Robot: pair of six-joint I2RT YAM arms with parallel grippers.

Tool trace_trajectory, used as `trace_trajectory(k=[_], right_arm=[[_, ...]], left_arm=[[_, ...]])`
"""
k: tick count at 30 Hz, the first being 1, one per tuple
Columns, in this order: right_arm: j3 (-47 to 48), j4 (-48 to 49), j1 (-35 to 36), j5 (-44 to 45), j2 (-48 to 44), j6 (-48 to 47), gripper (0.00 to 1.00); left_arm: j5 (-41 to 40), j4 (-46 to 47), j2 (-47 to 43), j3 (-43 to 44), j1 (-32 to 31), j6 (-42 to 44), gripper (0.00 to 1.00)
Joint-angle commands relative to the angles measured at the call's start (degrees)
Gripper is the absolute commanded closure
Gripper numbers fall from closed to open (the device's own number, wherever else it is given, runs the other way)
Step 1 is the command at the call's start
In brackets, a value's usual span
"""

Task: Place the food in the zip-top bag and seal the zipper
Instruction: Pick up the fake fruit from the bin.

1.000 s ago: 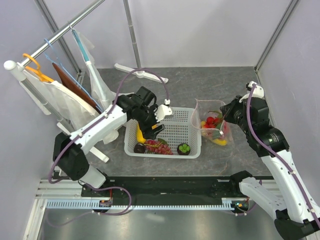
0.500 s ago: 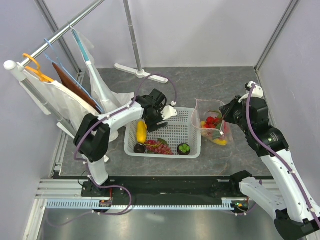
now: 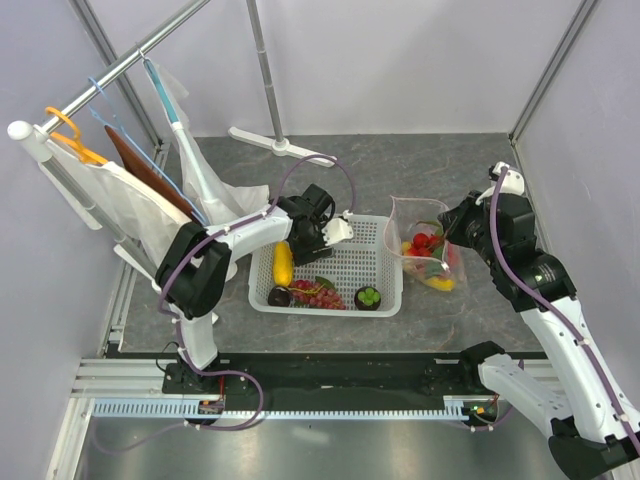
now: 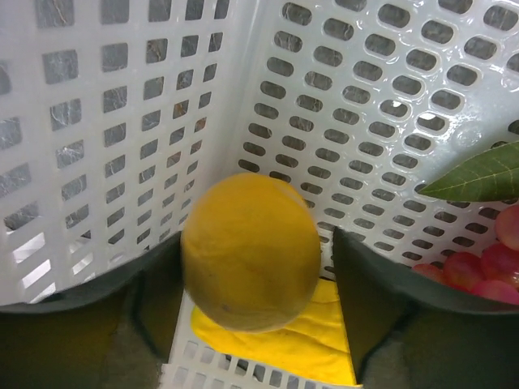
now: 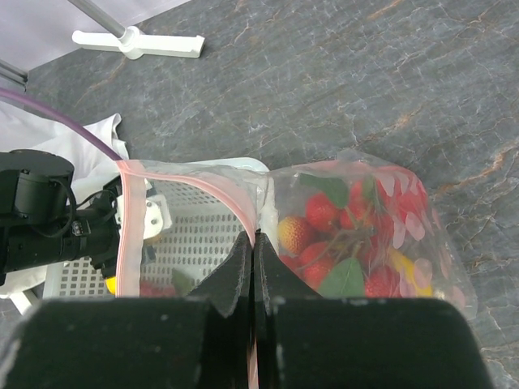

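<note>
So the left tool [image 4: 253,279] is hanging down into the white mesh basket [image 3: 355,258] with its jaws spread, one on each side of a yellow mango [image 4: 250,247]. One finger [image 4: 150,316] looks like it's brushing the skin. A sliver of basket is showing between the fruit and the other one though, so I'm calling it released, not gripping. The mango is sitting in the basket's corner against the wall, with something else yellow lying under it that I can't identify.

Handling-wise, I'm guessing that mango is smooth, rounded and a bit slick. It's probably firm enough for a real squeeze, but likely to pop out if the pads are landing off its widest part. Grabbing across the fat middle, where the jaws are already lined up, is looking like the best bet.

The right tool [image 5: 251,247] is clamped on the zip-top bag [image 3: 425,245] right at the mouth, pinching the pink zipper [image 5: 121,235] and holding the mouth up and open toward the basket. The bag is floppy and thin, so it's depending on that pinch for its shape. It's standing on the worktop [image 3: 400,170] just beside the basket's right end, with red fruits [image 5: 320,215] and something yellow already inside. Purple grapes [image 3: 318,295] and dark mangosteens [image 3: 368,297] are waiting along the basket's near side.
</note>
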Motion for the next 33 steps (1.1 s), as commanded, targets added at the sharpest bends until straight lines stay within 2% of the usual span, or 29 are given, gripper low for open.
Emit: trace_trajectory(k=[1, 4, 9, 13, 14, 18, 24, 28, 30, 31, 32, 33], right_arm=[[-0.3, 1.7, -0.2, -0.5, 0.5, -0.3, 1.00], [-0.6, 1.7, -0.1, -0.5, 0.5, -0.3, 1.00], [-0.9, 1.7, -0.1, -0.7, 0.3, -0.4, 1.00], [-0.5, 1.7, -0.2, -0.7, 0.4, -0.3, 1.00], [-0.2, 1.7, -0.1, -0.6, 0.3, -0.3, 1.00], [0.2, 2.0, -0.1, -0.9, 0.4, -0.1, 1.00], [0.6, 2.0, -0.1, -0.9, 0.3, 0.3, 1.00], [0.9, 1.8, -0.1, -1.1, 0.1, 0.6, 1.00], [0.9, 1.7, -0.1, -1.1, -0.1, 0.7, 1.00], [1.0, 1.7, -0.2, -1.1, 0.0, 0.6, 1.00], [1.0, 1.7, -0.1, -1.0, 0.0, 0.6, 1.00], [0.9, 1.7, -0.1, -1.1, 0.0, 0.6, 1.00]], left_arm=[[-0.5, -0.8, -2.1, 1.3, -0.2, 2.4, 0.32], [3.1, -3.4, -4.5, 4.6, -0.4, 0.2, 0.49], [17.3, -11.0, -8.4, 16.3, -1.0, -6.5, 0.73], [32.5, -11.8, -11.2, 29.9, -1.0, -15.8, 0.77], [39.1, -11.1, -11.6, 31.3, -1.0, -17.5, 0.77], [44.2, -1.4, -13.8, 33.4, -3.6, -26.5, 0.77], [40.1, 0.6, -9.0, 39.0, -12.7, -28.0, 0.72], [35.9, 0.1, -4.0, 42.7, -14.1, -28.1, 0.70], [33.6, -0.2, -1.6, 44.0, -15.1, -26.7, 0.62], [30.8, -0.6, -0.8, 44.3, -15.4, -26.6, 0.55], [29.6, -1.0, -0.2, 44.7, -15.5, -26.7, 0.42], [28.6, -1.4, 0.8, 45.1, -15.5, -26.9, 0.37]])
